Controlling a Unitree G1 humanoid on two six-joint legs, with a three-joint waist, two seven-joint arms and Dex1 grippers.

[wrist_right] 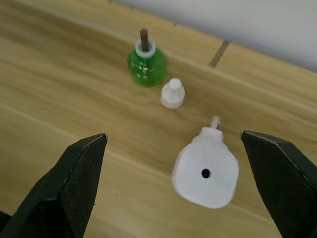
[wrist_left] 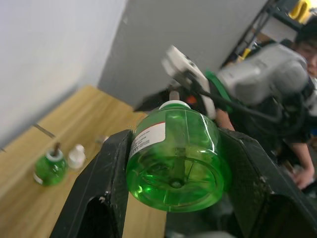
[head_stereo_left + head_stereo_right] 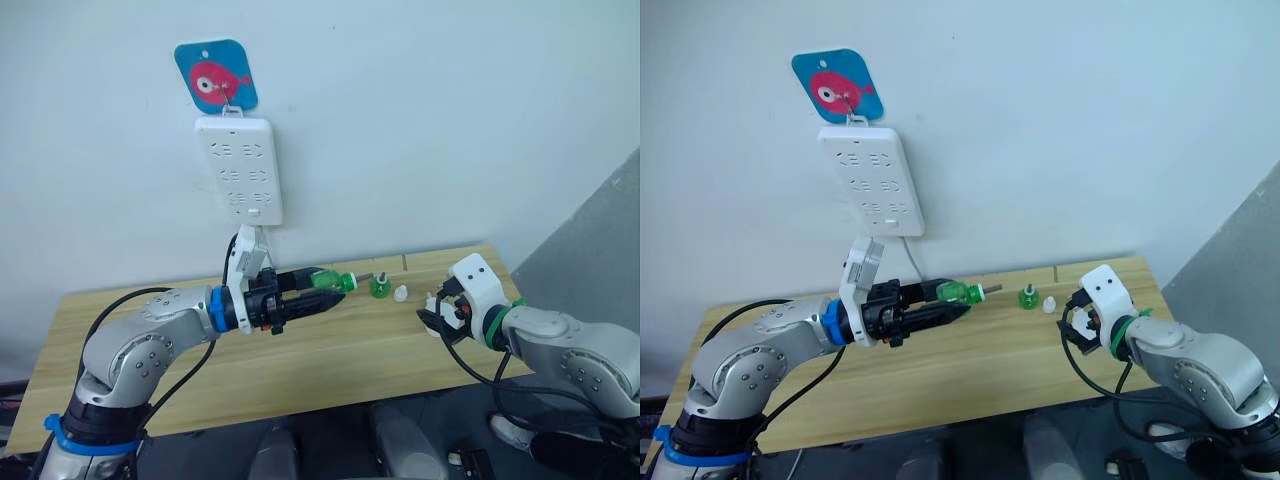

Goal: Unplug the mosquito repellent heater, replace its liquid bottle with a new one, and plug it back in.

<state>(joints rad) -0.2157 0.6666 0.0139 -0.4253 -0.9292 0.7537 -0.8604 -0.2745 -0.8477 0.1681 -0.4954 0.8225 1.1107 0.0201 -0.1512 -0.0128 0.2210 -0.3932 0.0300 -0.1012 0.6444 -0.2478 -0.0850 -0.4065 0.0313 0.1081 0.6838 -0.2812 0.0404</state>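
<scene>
1. Right wrist view: heater (image 1: 205, 173) lies unplugged on the table (image 1: 74, 99), between the right gripper's (image 1: 173, 186) wide-open fingers.
2. Old bottle (image 1: 145, 63) and cap (image 1: 173, 93) stand nearby (already removed).
3. Left gripper (image 2: 173, 168) clamps the new bottle (image 2: 176, 153); fitting and replugging into the power strip (image 3: 238, 168) remain.

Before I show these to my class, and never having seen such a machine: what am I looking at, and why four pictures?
It is a humanoid robot with two arms, each ending in a two-fingered black gripper. Two pictures come from cameras in its head, looking down over a wooden table; the other two come from cameras on its wrists. The left gripper holds a green liquid bottle above the table. The right gripper is open over the white mosquito repellent heater, which lies unplugged on the table. Beside it lie a small white cap and a second green bottle, standing upright with a wick. A white power strip hangs on the wall.
</scene>
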